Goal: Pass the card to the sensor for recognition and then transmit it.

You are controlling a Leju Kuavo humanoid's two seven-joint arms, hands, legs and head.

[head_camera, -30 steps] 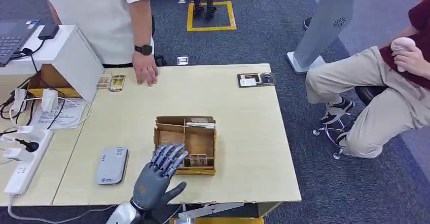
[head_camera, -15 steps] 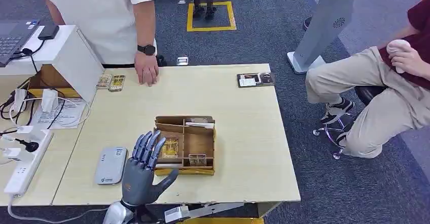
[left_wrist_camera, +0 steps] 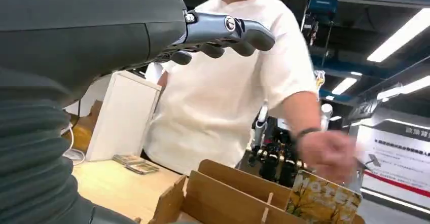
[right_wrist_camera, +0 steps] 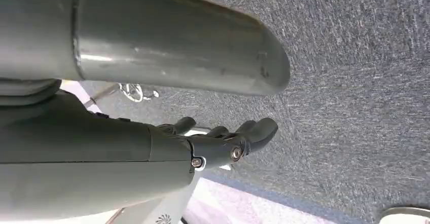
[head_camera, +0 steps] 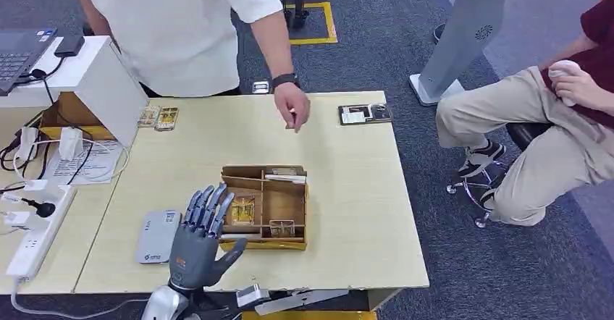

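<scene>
My left hand [head_camera: 197, 240] sits low in the frame, left of centre, fingers spread and holding nothing, hovering over the table [head_camera: 347, 211] between the grey sensor [head_camera: 159, 236] and the cardboard box [head_camera: 265, 205]. The yellow card [head_camera: 242, 210] lies flat in the box's left compartment, just right of my fingertips [head_camera: 210, 203], its long edge roughly across the frame. The left hand is clearly the nearer; I judge the reach goes right and slightly forward. My right hand [right_wrist_camera: 223, 145] hangs toward the carpet, fingers loosely curled, holding nothing. A person's hand [head_camera: 292, 108] hovers over the table's far edge.
</scene>
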